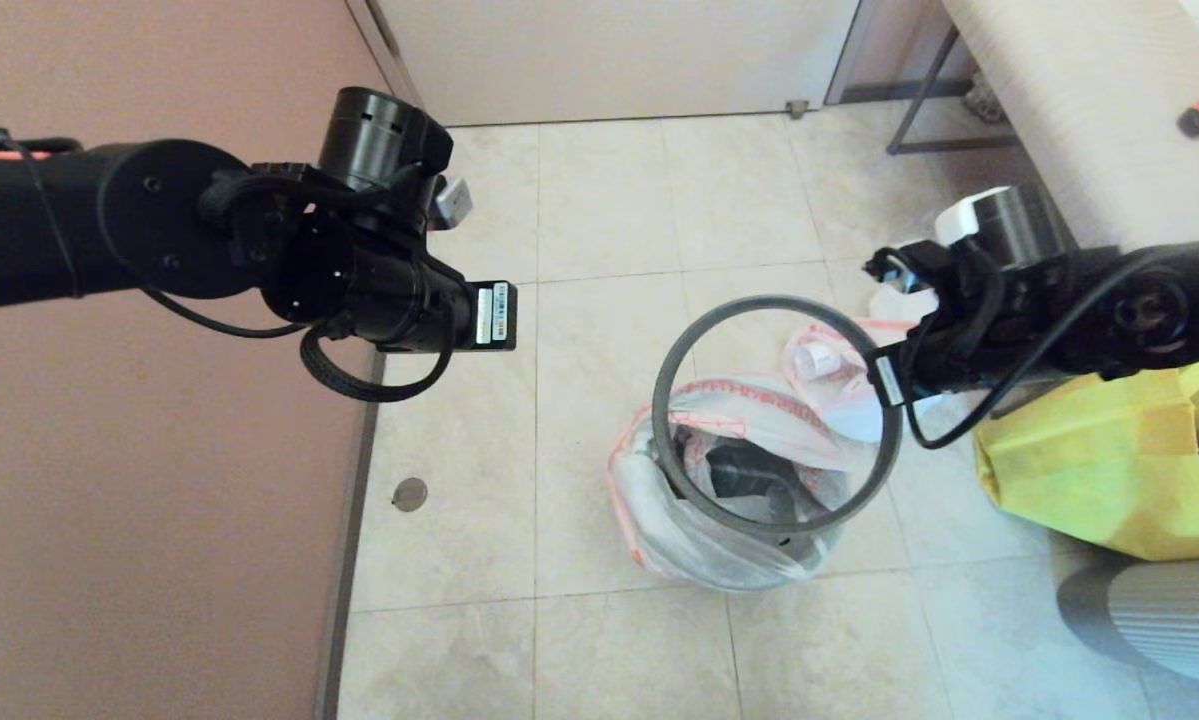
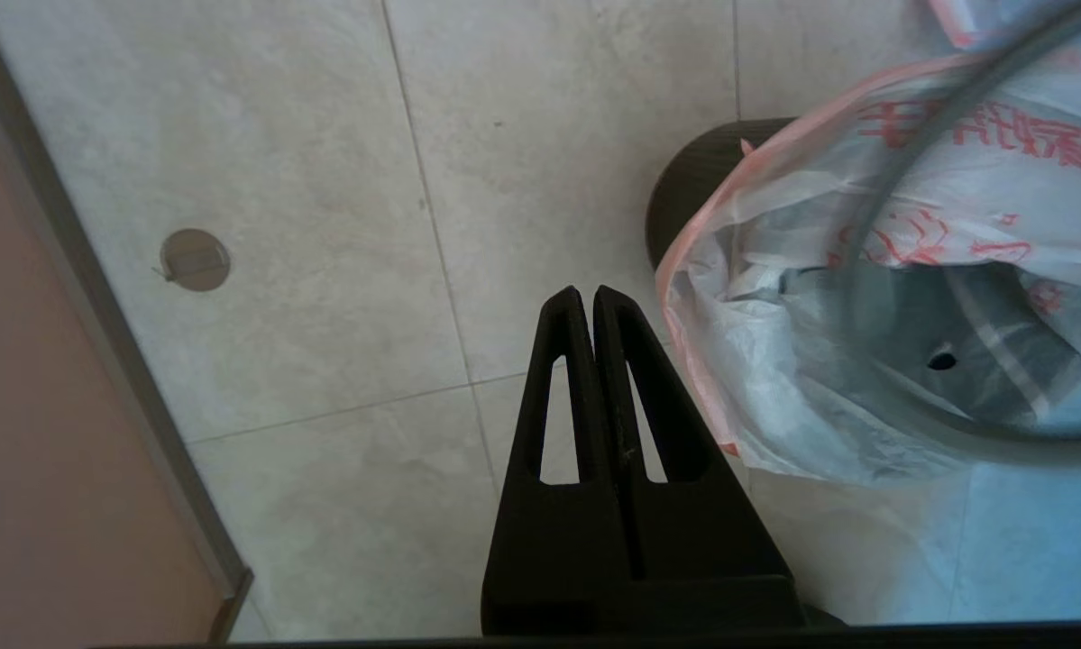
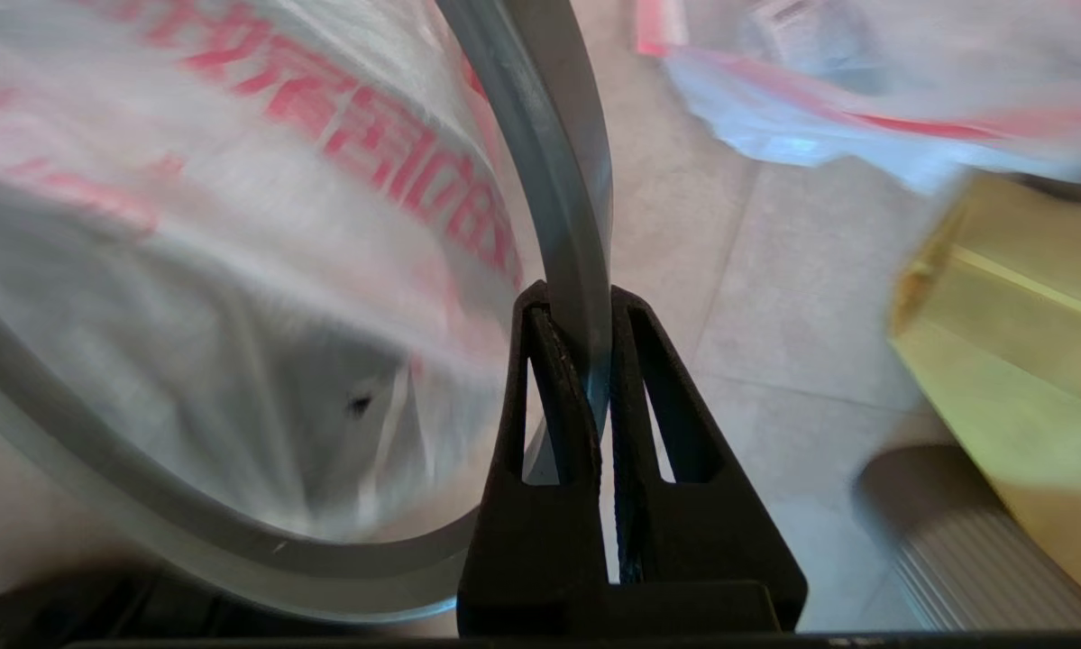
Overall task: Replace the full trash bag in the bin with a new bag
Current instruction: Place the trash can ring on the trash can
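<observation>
The black bin [image 2: 693,180] stands on the tiled floor with the new bag [image 1: 659,520], white with orange-red print, lining it and draped over its mouth. My right gripper [image 3: 574,302] is shut on the dark grey hoop rim [image 1: 759,302] at its right side. It holds the hoop in the air above the bin, apart from it. The full trash bag [image 1: 829,355], small and white with pink-red edges, lies on the floor just behind the bin. My left gripper [image 2: 587,293] is shut on nothing and hangs over bare floor to the left of the bin.
A yellow fabric tote [image 1: 1089,460] sits on the floor right of the bin, under my right arm. A grey ribbed cylinder [image 1: 1159,620] stands at the near right. A pink wall [image 1: 109,500] runs along the left, with a round floor cap [image 1: 410,494] near it.
</observation>
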Robot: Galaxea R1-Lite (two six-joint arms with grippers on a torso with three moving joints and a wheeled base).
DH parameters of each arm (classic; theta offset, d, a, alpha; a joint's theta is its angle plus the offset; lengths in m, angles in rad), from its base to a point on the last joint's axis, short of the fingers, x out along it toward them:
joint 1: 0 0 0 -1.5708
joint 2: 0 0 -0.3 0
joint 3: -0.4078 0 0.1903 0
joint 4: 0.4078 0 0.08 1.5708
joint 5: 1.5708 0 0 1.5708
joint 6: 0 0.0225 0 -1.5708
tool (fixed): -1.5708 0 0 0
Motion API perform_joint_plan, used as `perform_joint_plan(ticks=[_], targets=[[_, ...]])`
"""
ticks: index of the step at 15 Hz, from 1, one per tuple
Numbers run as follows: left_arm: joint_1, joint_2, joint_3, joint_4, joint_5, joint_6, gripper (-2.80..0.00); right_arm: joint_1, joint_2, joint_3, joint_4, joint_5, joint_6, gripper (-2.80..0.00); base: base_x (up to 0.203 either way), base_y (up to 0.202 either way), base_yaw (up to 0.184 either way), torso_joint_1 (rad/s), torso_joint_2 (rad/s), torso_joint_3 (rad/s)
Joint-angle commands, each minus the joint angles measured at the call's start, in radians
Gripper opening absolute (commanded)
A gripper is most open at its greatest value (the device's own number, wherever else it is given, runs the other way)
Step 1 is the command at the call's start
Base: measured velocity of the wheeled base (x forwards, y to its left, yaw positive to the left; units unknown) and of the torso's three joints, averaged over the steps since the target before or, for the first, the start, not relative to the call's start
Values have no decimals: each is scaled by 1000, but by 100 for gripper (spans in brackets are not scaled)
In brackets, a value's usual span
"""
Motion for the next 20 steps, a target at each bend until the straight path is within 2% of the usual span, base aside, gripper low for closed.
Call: perform_joint_plan(ticks=[1, 4, 7, 9, 11, 15, 20], targets=[[-9, 18, -1, 5, 0, -1, -280, -8, 174, -37, -24, -7, -3, -280, 0, 0, 0, 0, 0, 0], [-35, 28, 4, 5, 2, 0, -280, -19, 281, -83, -55, -20, -5, -280, 0, 0, 0, 0, 0, 0], [-37, 24, 9, 5, 3, -2, -280, -15, 202, -82, -51, -15, 55, -280, 0, 0, 0, 0, 0, 0], [-38, 22, 10, 5, 5, 0, -280, -8, 112, -76, 15, 12, 100, -280, 0, 0, 0, 0, 0, 0], [-37, 18, 10, 6, 5, 1, -280, 20, 47, -68, 154, 51, 145, -280, 0, 0, 0, 0, 0, 0], [-32, 18, 10, 6, 5, 3, -280, 69, 42, -61, 162, 60, 217, -280, 0, 0, 0, 0, 0, 0], [-20, 21, 3, 5, 4, 9, -280, 64, 71, 19, 153, 56, 215, -280, 0, 0, 0, 0, 0, 0]])
